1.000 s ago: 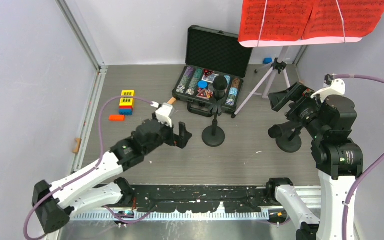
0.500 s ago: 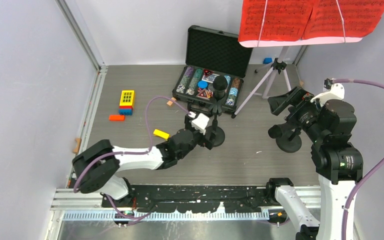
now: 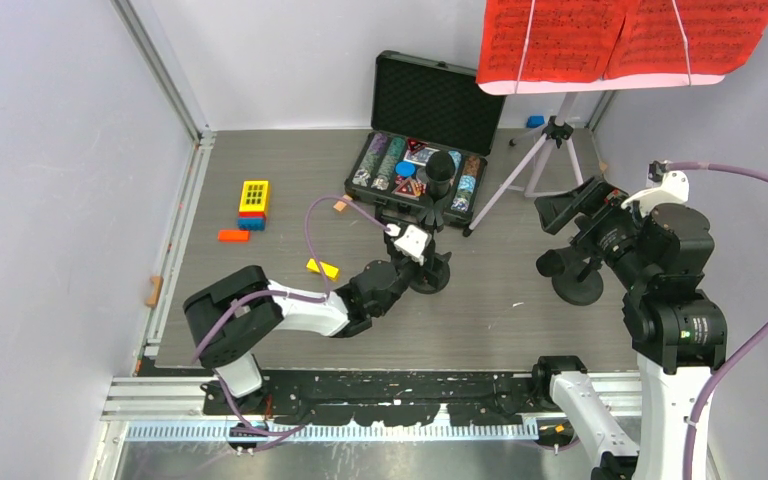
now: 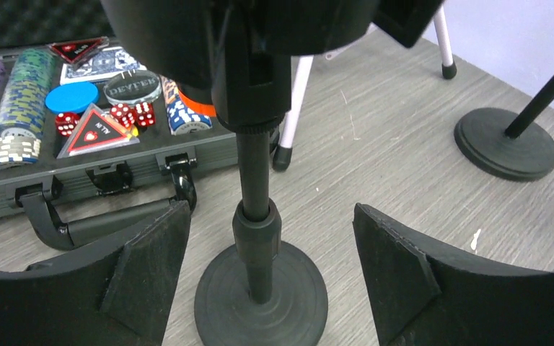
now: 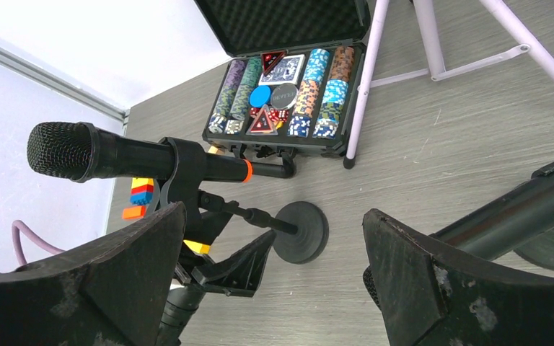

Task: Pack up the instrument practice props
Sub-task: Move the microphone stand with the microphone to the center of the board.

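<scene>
Both jaw pairs apart, nothing held. Left gripper (image 4: 268,238) straddles mic pole (image 4: 254,173) just above round base (image 4: 260,299), in front of chip case (image 3: 426,98); no contact. Step: grasp pole. Next: close centred, lift without tipping mic (image 5: 137,164). Right gripper (image 5: 273,216) idle.

1. Round dark disc (image 4: 131,87) in poker chip case (image 4: 209,149): word starts "DE", ends "ER"; mid letters unclear.
2. Red triangle (image 4: 97,135) next to it: heart sign + few letters, illegible.
3. Red dice (image 4: 133,114): white pips, counts unclear.
4. Red sheet-music pages (image 3: 560,40): printed notation, too small to read.
</scene>
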Motion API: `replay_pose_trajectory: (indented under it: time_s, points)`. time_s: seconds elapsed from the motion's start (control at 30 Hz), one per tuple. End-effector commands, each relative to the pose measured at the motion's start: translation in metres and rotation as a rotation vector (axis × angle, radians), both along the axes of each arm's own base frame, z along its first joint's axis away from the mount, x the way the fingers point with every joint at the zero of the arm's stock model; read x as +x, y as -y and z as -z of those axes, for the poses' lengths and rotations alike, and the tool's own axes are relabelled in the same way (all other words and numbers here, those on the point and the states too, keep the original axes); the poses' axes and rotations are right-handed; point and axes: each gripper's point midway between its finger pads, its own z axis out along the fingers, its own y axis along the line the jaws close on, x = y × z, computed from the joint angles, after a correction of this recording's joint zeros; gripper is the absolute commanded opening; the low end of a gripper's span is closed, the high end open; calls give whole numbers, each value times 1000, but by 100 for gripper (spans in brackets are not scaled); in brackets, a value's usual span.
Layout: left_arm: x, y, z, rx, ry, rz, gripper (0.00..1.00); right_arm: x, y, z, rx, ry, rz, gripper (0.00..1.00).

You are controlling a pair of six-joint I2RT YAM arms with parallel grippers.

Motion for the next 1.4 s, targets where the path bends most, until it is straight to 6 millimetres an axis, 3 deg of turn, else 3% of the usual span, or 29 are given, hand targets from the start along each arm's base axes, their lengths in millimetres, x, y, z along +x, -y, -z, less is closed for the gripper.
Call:
replay_pose_trajectory:
  time_s: [0.0,0.53,1.37]
  points:
    - [9,-3,-33,-146,91,-59,83,-1,-4,-3,10,10,-23,98]
    - [22,-1,-14,-169,156,-124,69,0,-11,-2,2,-3,-54,98]
    - [26,15,-8,-133,187,-85,46,4,-6,5,-34,-29,-35,99]
